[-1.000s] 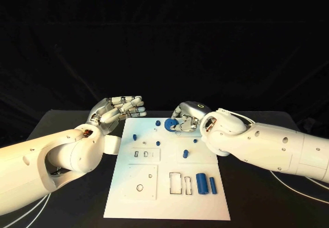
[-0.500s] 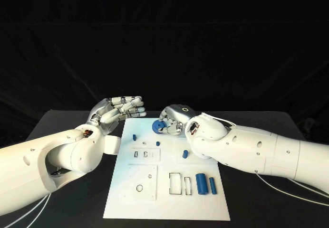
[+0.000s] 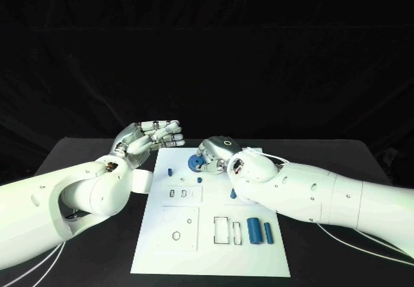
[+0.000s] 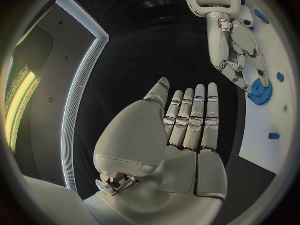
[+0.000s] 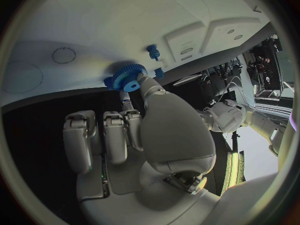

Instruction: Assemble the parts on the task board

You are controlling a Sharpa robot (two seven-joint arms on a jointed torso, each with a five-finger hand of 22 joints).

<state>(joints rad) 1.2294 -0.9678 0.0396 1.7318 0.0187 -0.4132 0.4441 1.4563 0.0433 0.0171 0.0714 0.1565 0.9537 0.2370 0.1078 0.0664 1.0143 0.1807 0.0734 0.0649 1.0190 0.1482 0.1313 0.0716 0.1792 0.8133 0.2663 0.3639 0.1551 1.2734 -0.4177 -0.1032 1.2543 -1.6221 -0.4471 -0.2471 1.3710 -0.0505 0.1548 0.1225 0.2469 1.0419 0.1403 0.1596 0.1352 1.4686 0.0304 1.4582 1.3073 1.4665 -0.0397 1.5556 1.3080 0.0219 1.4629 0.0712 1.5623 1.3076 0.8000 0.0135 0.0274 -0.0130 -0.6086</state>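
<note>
**Gear held at far end of board, not seated yet**

Blue gear [image 3: 197,160] is pinched in the fingertips of the right hand [image 3: 221,150], just above the task board [image 3: 207,251] at its far end. Right wrist view shows it clearly: gear [image 5: 128,77] clamped between thumb and a finger, toothed rim facing the white plate, other fingers curled back toward the palm. Left wrist view shows the same gear [image 4: 260,91] at those fingertips, close to the board surface; can't tell if it's touching.

Left hand [image 3: 152,136] hangs just off the board's edge, across from the right hand, holding nothing. Its fingers [image 4: 190,116] are straight and side by side, palm free.

Nearer the robot than the right hand: a small blue peg [image 3: 197,179] just below the gear, another short one [image 3: 169,172] toward the left hand, an oval piece [image 3: 233,192], and two blue cylinders [image 3: 253,230] lying well back by the rectangular cut-outs.

My read: step in hand is placing the gear. Next move calls for lining the bore over its post, then lowering straight. Tilt would likely jam it.
</note>
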